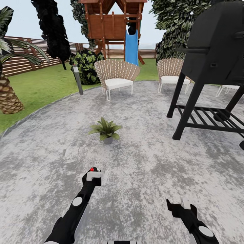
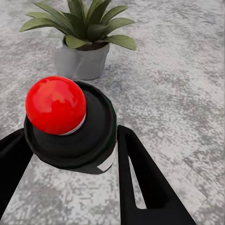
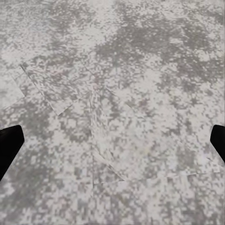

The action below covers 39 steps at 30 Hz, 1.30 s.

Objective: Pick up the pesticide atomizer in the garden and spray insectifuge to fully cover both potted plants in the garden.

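The black left gripper [image 1: 93, 176] pinched the slim dark-green pesticide atomizer with its red-tipped black head [image 2: 70, 126] above the mottled-grey paved patio [image 1: 152, 162], near its middle, facing the grey-potted green rosette plant [image 1: 106, 129]. The black right gripper [image 1: 181, 207] hung spread.

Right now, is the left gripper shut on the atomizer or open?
Shut on it. The left gripper has its dark fingers against both sides of the pesticide atomizer, red dot facing the camera.
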{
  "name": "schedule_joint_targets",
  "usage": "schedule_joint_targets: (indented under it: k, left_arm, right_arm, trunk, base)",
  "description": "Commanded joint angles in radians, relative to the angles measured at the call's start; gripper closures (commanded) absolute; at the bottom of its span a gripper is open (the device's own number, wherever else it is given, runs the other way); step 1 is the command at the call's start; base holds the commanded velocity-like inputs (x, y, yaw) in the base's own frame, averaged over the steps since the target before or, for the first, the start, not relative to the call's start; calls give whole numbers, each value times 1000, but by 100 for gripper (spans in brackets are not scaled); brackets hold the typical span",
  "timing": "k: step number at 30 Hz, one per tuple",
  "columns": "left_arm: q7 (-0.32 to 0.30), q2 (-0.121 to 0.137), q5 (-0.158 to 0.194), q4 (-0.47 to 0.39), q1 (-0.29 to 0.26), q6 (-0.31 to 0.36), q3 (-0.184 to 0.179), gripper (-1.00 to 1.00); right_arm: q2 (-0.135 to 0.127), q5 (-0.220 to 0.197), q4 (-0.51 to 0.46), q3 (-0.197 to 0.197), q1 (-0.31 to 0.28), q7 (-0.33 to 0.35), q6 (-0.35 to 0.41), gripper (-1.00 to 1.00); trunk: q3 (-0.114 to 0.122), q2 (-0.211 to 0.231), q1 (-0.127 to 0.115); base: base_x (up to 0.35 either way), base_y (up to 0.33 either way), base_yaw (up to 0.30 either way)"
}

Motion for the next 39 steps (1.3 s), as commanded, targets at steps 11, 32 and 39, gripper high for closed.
schedule_joint_targets:
  k: [11,32,39]
  left_arm:
    - [0,0,-8,0,0,-3,1,100]
    - [0,0,-8,-1,0,-2,0,100]
    - [0,0,-8,-1,0,-2,1,100]
  right_arm:
    - [0,0,-1,0,0,0,5,-100]
    - [1,1,0,1,0,0,5,-100]
    - [1,1,0,1,0,0,5,-100]
  trunk:
    - [42,2,-5]
    - [123,7,-15]
    - [148,30,-28]
  base:
    - [0,0,5]
    - [0,0,0]
    - [0,0,0]
